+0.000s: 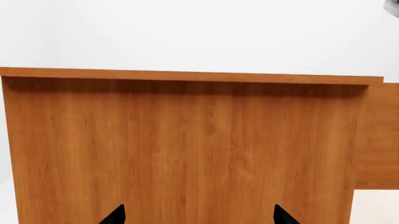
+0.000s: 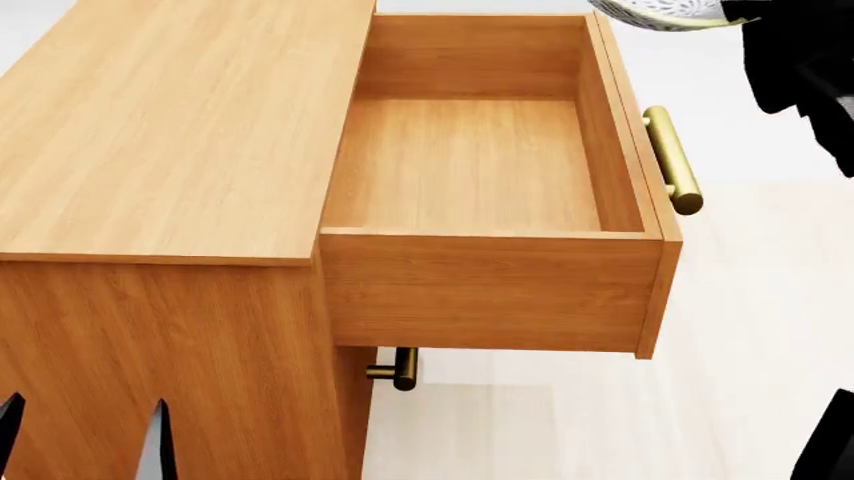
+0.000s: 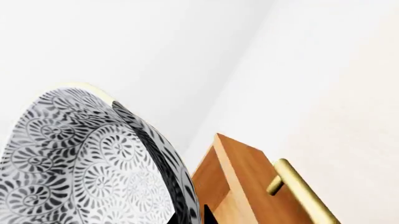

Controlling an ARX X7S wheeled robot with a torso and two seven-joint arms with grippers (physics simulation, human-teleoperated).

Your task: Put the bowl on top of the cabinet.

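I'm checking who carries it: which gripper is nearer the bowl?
Right. The bowl fills the right wrist view, against the right gripper; the left gripper is low beside the cabinet side panel.

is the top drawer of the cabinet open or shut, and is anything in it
Open and empty. In the head view the top drawer sticks out from the cabinet, showing its bare wooden floor and brass handle.

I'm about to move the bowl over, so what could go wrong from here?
1. The bowl is up by the open drawer, not over the cabinet top; released here, it could fall into the drawer or to the floor.
2. Carried low, it may clip the drawer front or brass handle.
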